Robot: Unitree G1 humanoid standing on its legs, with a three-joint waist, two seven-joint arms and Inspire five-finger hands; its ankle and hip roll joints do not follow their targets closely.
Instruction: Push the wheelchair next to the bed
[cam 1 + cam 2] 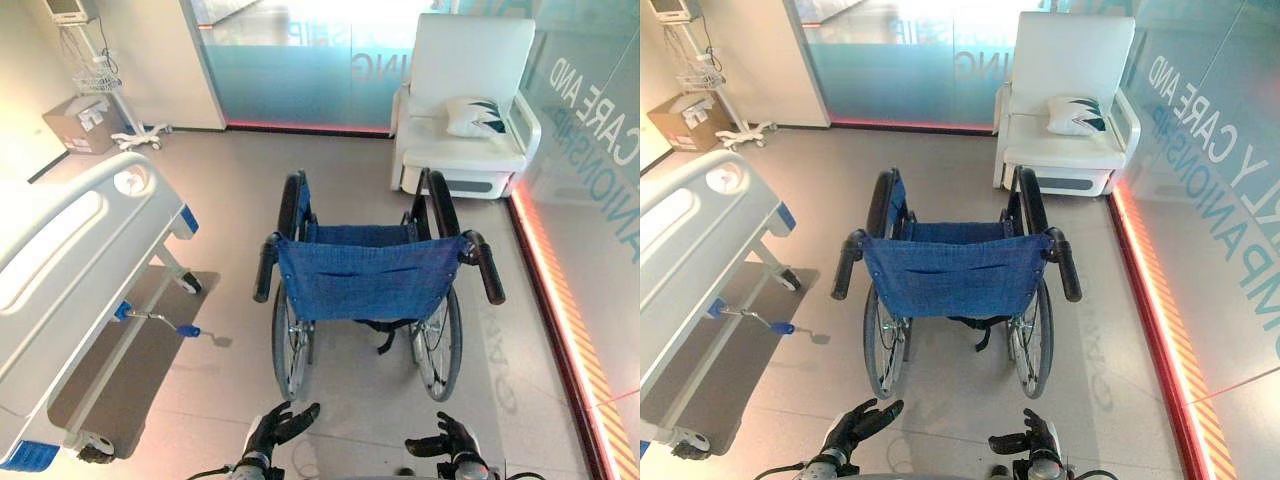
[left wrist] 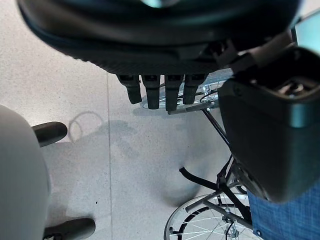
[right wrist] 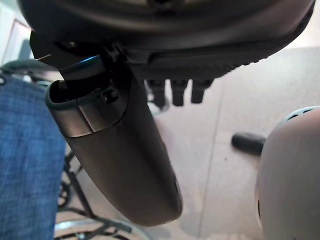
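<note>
- The wheelchair (image 1: 370,290) is standing mid-floor with its blue fabric back facing the robot, its black push handles sticking out at either side.
- The left hand (image 1: 277,427) is hovering at 7 o'clock from the chair, fingers (image 2: 165,92) loosely spread, gripping nothing, well short of the handles.
- The right hand (image 1: 448,440) is waiting at 5 o'clock, fingers relaxed and empty too.
- The bed (image 1: 70,270), smooth white plastic with rounded corners, is lying at 9 o'clock.
- A white padded armchair (image 1: 465,100) is sitting at 1 o'clock against frosted glass.
</note>
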